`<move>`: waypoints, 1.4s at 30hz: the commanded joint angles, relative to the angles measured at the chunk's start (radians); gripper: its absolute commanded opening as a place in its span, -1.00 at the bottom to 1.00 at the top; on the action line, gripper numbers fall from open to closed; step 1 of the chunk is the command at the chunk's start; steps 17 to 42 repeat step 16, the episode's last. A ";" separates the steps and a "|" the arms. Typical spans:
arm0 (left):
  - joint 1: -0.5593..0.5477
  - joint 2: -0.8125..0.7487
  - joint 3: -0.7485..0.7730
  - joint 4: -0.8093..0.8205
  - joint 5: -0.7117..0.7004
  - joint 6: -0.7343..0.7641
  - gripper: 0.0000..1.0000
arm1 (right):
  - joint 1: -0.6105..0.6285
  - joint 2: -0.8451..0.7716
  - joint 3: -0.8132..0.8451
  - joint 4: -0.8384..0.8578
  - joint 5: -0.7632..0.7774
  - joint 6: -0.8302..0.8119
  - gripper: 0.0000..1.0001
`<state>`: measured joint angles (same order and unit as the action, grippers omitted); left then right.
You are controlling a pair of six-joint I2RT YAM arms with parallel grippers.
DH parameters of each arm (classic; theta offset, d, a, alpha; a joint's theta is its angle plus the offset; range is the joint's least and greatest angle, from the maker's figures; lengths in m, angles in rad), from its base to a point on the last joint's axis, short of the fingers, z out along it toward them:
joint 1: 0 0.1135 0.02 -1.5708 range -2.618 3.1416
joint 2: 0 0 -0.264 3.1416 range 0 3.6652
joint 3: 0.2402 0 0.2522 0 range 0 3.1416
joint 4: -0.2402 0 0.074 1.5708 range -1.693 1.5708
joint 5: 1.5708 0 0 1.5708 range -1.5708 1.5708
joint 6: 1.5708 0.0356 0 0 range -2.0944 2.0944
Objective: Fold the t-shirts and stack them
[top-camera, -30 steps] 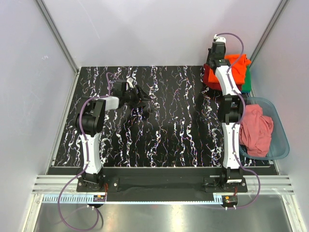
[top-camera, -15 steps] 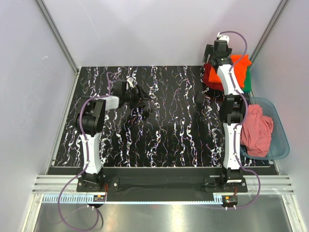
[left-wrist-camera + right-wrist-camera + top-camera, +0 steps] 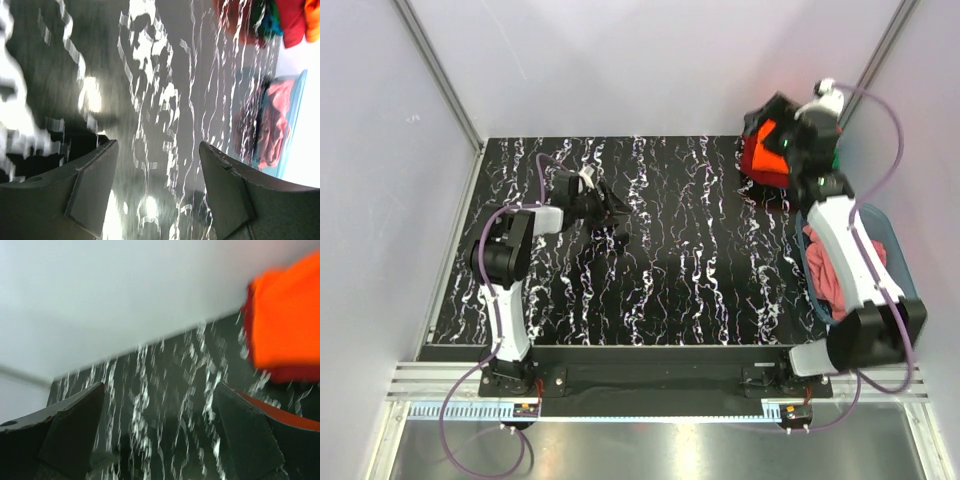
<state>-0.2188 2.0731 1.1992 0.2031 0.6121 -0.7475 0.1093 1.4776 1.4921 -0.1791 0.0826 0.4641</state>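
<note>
Currently on view, item by item.

1. Folded t-shirts, stacked: far right corner of the black white-veined surface. The orange t-shirt lies on top, with a dark red t-shirt directly under it and showing at the stack's left edge. A green t-shirt shows as a sliver on the side away from the left arm. The stack reads as a rough square. The right arm covers much of it from above, so its long axis cannot be told.

2. Salmon-pink t-shirt: unfolded and crumpled, inside the translucent blue tub at the right edge of the surface, nearer than the stack. The heap runs lengthwise near to far along the tub, and the right arm crosses part of it.

3. Right hand: raised over the left part of the stack and aimed toward the far left. Its fingers are spread wide with nothing between them. The wrist view is blurred.

4. Left hand: low over the left half of the surface, well apart from every shirt and pointing right. It is released, its fingers parted over bare surface with nothing held.
</note>
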 commanded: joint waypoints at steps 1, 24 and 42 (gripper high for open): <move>-0.005 -0.141 -0.108 0.120 -0.052 0.027 0.42 | 0.053 -0.083 -0.359 0.220 -0.046 0.113 1.00; -0.019 -0.422 -0.343 0.243 -0.360 0.068 0.38 | 0.095 -0.163 -0.863 0.699 -0.055 0.253 0.99; -0.019 -0.422 -0.343 0.243 -0.360 0.068 0.38 | 0.095 -0.163 -0.863 0.699 -0.055 0.253 0.99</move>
